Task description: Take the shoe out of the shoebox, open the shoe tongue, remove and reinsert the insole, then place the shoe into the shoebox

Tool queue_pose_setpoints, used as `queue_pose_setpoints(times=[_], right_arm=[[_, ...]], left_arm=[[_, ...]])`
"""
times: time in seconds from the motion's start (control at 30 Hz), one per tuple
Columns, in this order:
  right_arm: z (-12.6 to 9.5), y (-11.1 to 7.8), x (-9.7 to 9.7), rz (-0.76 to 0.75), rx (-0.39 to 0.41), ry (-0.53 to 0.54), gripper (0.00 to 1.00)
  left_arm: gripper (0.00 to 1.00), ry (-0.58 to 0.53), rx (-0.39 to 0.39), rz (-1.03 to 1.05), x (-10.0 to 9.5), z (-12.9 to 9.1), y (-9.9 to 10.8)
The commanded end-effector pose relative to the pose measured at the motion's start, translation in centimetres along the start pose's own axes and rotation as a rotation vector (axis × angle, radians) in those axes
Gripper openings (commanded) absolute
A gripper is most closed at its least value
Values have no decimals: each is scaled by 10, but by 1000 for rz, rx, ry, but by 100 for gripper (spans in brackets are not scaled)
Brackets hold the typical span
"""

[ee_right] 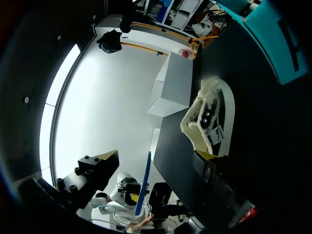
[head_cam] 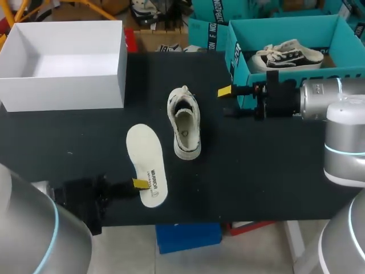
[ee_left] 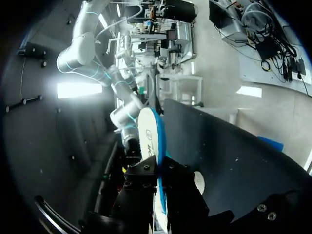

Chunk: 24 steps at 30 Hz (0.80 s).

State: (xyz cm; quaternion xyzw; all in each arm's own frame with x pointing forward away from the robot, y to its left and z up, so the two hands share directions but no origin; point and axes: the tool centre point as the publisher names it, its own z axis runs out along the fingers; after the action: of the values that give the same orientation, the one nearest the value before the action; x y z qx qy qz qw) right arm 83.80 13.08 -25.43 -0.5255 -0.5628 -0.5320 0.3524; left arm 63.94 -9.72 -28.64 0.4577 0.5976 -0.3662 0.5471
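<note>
A black table [head_cam: 256, 171] is seen from above. A cream low-top shoe [head_cam: 183, 123] is set upright at its middle, opening upward, well apart from the teal cardboard shoebox [head_cam: 238, 51]. Near the shoe is a flat, cream, foot-shaped insole [head_cam: 147, 164]. Its blue underside is shown in the right wrist view and in the left wrist view, where the heel end is pinched edge-on by the left gripper [ee_left: 160, 181]. The right gripper [head_cam: 227, 101] is spread wide, nothing held; in its wrist view the shoe is shown ahead.
</note>
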Motion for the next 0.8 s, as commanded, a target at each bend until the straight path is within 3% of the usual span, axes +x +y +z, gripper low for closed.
queue_pose_setpoints(times=[0.03,0.3,0.53,0.8], right_arm=[[2,0,0,1,-4,-1,100],[2,0,0,1,-4,-1,100],[2,0,0,1,-4,-1,100],[2,0,0,1,-4,-1,100]], left_arm=[[0,-12,-26,0,-1,29,13],[0,-22,-50,-4,-9,46,38],[0,-39,-59,-36,-4,50,61],[0,-36,-53,-65,-5,49,62]])
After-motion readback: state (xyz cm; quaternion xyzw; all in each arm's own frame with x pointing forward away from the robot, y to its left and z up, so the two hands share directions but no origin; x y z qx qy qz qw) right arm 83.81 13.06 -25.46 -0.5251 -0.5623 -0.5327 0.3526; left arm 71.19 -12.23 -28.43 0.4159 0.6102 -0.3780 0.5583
